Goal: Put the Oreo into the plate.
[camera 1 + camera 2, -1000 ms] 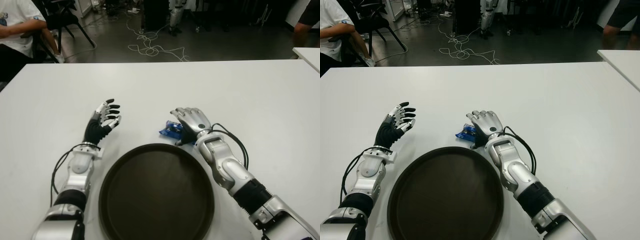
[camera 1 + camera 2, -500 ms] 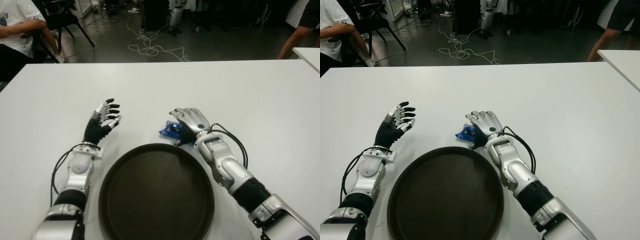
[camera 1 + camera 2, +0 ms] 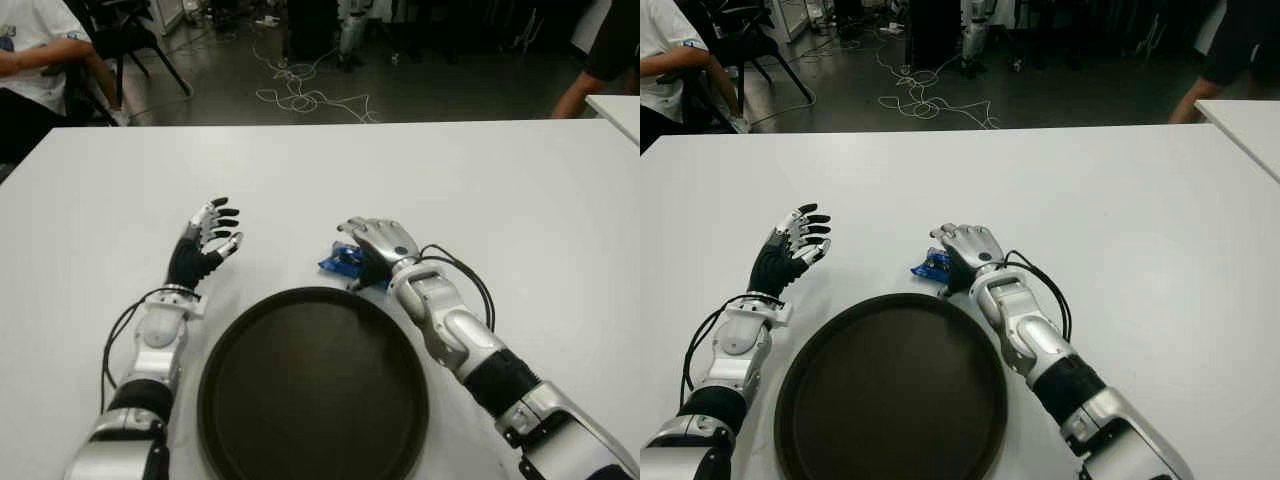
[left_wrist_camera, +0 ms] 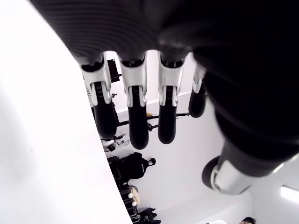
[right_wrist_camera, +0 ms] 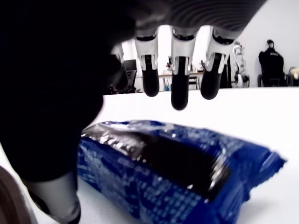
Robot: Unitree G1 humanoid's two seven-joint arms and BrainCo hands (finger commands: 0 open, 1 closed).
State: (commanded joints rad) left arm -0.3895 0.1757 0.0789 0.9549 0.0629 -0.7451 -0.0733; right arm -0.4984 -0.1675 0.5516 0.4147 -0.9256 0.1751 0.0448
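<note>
In the left eye view I had the right hand (image 3: 378, 243) arched over the blue Oreo packet (image 3: 343, 262), which lay on the white bench (image 3: 520, 200) just off the dark plate's (image 3: 312, 385) rim at about one o'clock. The left hand (image 3: 205, 240) showed at the plate's ten o'clock, idle.

The right eye view told the same: packet on the bench, plate holding nothing.

The left wrist view showed that hand's fingers (image 4: 138, 121) extended and apart, gripping nothing.

In the right wrist view the right hand's fingers (image 5: 180, 88) hung spread above the wrapper, not yet closed on it. I judged the risk to be the slick wrapper: closing from above could squeeze it sideways out of reach, or nudge it under the plate's rim.
</note>
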